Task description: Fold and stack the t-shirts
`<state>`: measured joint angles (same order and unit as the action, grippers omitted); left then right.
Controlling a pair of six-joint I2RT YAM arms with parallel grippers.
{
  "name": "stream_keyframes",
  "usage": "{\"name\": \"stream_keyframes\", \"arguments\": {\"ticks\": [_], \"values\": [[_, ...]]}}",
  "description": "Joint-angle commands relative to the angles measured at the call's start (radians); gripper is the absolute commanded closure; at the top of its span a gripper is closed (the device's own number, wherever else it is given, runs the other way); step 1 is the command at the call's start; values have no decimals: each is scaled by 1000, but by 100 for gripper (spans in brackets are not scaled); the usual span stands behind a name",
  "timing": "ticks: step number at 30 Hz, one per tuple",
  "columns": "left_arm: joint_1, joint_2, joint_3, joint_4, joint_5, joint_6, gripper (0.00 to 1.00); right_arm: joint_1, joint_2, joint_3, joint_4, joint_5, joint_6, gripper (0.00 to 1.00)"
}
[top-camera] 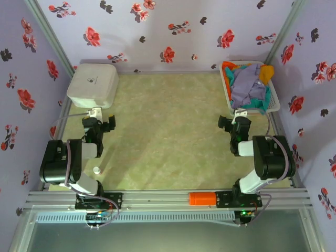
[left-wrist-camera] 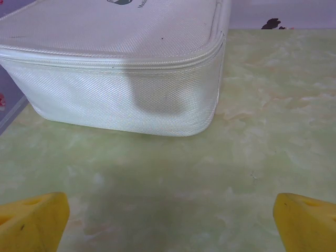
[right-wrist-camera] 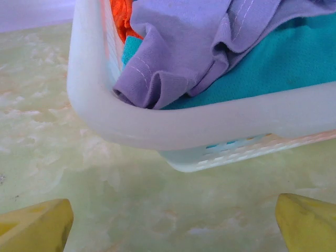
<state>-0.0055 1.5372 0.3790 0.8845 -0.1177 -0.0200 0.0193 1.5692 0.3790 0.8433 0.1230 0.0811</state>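
The t-shirts lie crumpled in a white basket point(top-camera: 231, 97) at the back right: a lavender one point(top-camera: 247, 83) on top, teal point(top-camera: 261, 100), orange point(top-camera: 227, 69) and yellow point(top-camera: 267, 71) beneath. Close up, the lavender shirt point(right-wrist-camera: 189, 47) drapes over the teal one point(right-wrist-camera: 283, 58), with orange cloth point(right-wrist-camera: 121, 16) behind, inside the basket rim point(right-wrist-camera: 173, 131). My right gripper point(right-wrist-camera: 173, 226) hangs open just in front of the basket, its yellow fingertips point(right-wrist-camera: 37, 226) wide apart and empty. My left gripper point(left-wrist-camera: 170, 220) is open and empty too, low over the table.
A white zipped box point(top-camera: 93, 84) sits at the back left, its front wall point(left-wrist-camera: 121, 94) right ahead of my left gripper. Green marbled table point(top-camera: 168, 136) spreads between the arms. An orange cylinder point(top-camera: 202, 198) rests on the front rail. Flowered walls enclose the cell.
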Motion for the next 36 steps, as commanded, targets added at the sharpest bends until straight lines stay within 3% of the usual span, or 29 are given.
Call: {"name": "stream_keyframes", "arguments": {"ticks": [1,33,36], "values": [[0,8,18,-2,13,18,0,-7,-10,15,31,0,-4,1],[13,7,18,-4,15,4,0,-8,-11,19,28,27,4,1],[6,6,14,3,-5,3,0,-7,-68,67,-102,23,2,1]]}}
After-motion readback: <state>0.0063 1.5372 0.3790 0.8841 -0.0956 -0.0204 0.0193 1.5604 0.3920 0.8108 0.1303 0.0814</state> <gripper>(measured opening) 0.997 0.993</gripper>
